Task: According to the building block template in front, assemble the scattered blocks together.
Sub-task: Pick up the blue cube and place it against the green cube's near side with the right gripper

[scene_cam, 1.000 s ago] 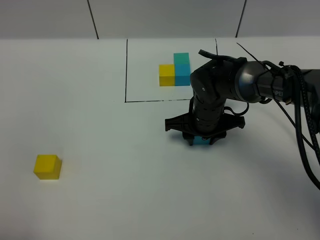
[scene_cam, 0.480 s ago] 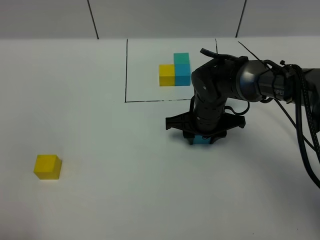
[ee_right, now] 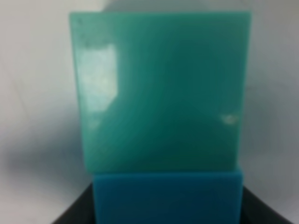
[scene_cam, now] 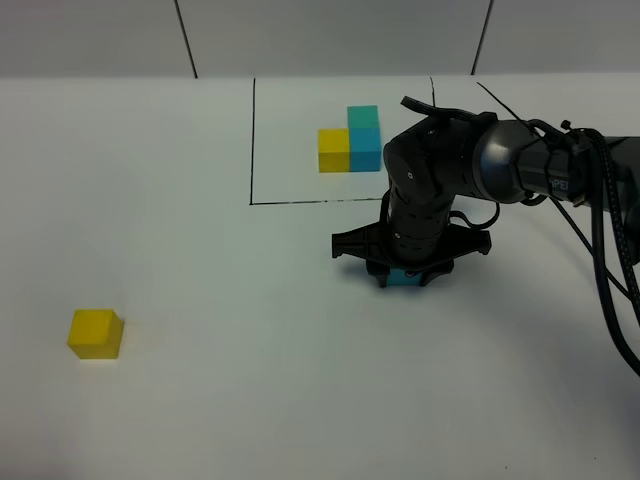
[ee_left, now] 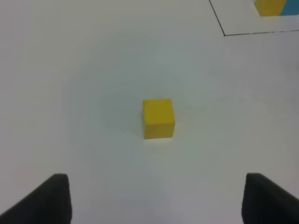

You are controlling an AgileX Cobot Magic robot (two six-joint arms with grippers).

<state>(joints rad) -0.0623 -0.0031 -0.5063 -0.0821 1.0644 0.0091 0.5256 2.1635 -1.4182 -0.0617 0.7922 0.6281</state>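
Right claw (scene_cam: 404,277) clenched on blue block (ee_right: 167,198), butted against teal block (ee_right: 161,88) on counter, just outside template (scene_cam: 350,140). Left claw (ee_left: 155,182) released above yellow block (ee_left: 158,118), far off. Risk: off-square push skews teal.

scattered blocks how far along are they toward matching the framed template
Looks done: the small sky-blue cube touches the teal-green cube. In hand: the right gripper is shut on the blue one. Left: the yellow cube sits alone, far off, ahead of the open left gripper, not yet joined.
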